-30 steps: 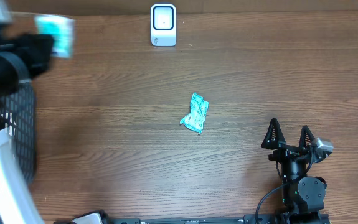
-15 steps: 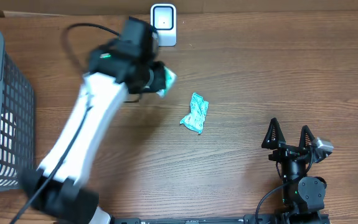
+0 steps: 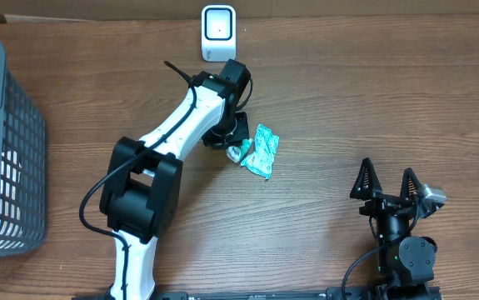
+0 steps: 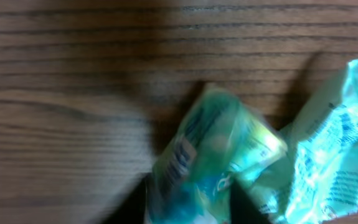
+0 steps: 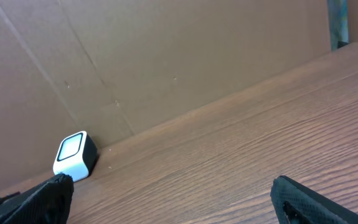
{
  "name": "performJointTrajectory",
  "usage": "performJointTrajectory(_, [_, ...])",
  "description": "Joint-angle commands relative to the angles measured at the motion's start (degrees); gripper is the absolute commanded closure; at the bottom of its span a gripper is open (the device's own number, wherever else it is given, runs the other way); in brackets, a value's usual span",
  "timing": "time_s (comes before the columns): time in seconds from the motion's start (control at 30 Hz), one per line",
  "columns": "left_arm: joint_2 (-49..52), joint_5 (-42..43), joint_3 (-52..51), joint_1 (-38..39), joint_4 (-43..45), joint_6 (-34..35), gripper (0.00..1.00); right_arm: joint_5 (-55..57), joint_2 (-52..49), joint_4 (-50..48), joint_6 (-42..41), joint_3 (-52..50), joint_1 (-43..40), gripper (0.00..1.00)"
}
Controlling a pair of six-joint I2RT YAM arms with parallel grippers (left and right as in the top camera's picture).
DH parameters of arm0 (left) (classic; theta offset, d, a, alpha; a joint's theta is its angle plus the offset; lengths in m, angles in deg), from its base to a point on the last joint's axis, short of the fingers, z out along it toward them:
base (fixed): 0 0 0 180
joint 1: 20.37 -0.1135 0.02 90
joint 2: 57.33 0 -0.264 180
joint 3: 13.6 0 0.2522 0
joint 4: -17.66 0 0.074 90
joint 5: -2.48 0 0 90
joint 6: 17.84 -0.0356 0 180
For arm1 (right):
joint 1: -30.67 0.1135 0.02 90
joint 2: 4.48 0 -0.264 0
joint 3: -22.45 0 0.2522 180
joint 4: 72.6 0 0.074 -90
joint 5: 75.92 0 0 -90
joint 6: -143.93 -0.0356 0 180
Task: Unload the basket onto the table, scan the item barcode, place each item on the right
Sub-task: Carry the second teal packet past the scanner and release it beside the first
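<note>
Left claw (image 3: 235, 143) over green packet (image 4: 210, 155), grip unclear; scanner (image 3: 218, 33) just beyond it; right claw (image 3: 386, 185) wide, empty, well apart.

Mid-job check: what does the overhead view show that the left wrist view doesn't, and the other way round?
Only overhead: the scanner at the far edge, the basket on the left, the whole left arm, and the right gripper open near the front. Only left wrist: a blurred close-up of the small packet, its print unreadable. Both: that packet right beside the crumpled teal packet on the wooden table.
</note>
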Motion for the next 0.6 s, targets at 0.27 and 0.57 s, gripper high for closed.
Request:
performJointTrajectory(0.27, [-1.62, 1.79, 6.91, -1.25, -5.57, -0.13, 0.21, 0.76, 0.61, -0.33, 0.46, -0.61, 0.44, 0.00])
performJointTrajectory(0.57, [-11.89, 1.44, 30.25, -5.77, -19.34, -5.01, 0.14, 0.76, 0.61, -0.33, 0.46, -0.61, 0.44, 0.00])
